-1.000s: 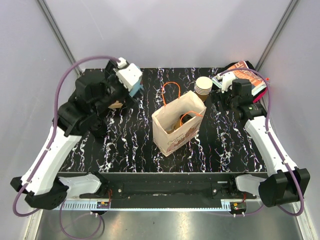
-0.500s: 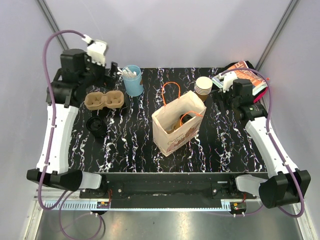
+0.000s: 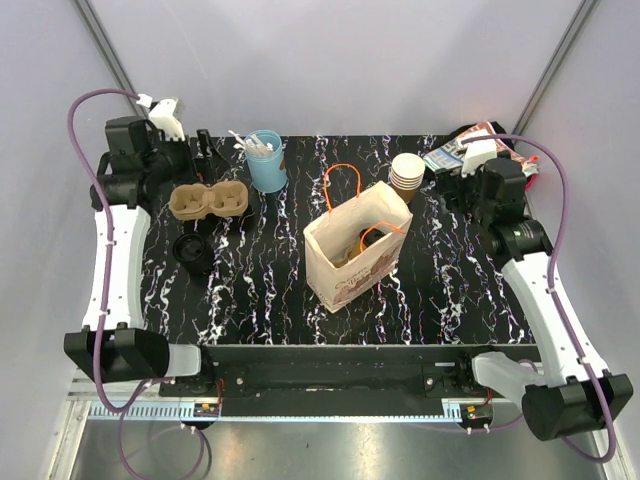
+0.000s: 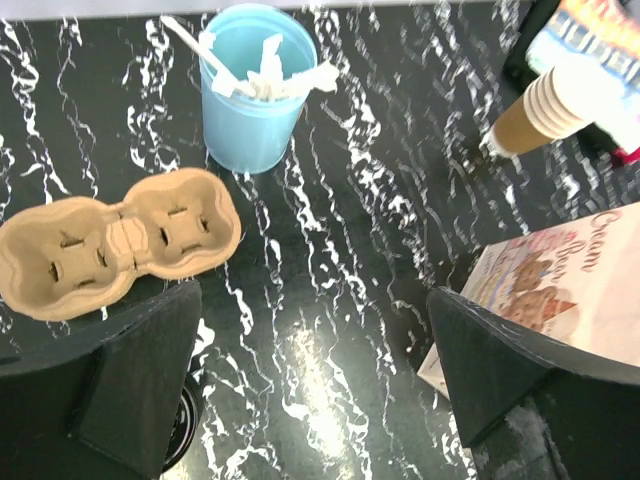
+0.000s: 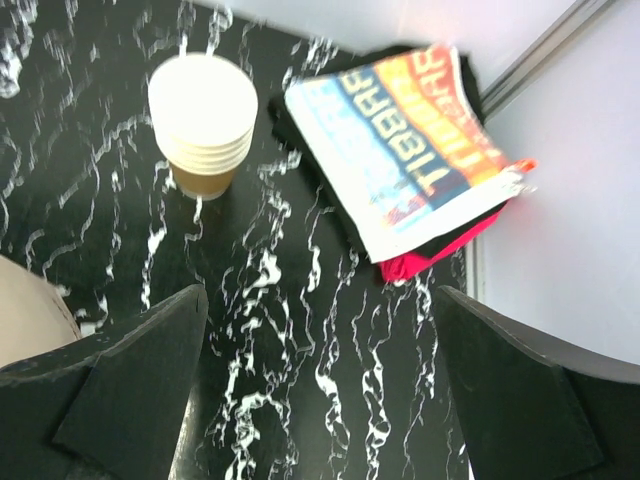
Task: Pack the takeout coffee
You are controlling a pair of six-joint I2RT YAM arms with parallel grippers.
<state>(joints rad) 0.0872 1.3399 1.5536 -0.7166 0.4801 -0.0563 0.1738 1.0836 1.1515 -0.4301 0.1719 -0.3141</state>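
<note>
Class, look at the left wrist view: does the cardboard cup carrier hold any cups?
No, both wells of the cardboard cup carrier sit empty.

walls (image 3: pixel 330 60): pale lilac, plain | table (image 3: pixel 250 290): black white-veined marble | floor (image 3: pixel 330 450): possibly grey metal

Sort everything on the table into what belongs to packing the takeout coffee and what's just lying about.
Job: paper bag; the single coffee cup, not clearly visible, perhaps inside it.
Lying about: stack of cups, blue cup of utensils, two-cup carrier, black lid, folded printed bags or cloths.
</note>
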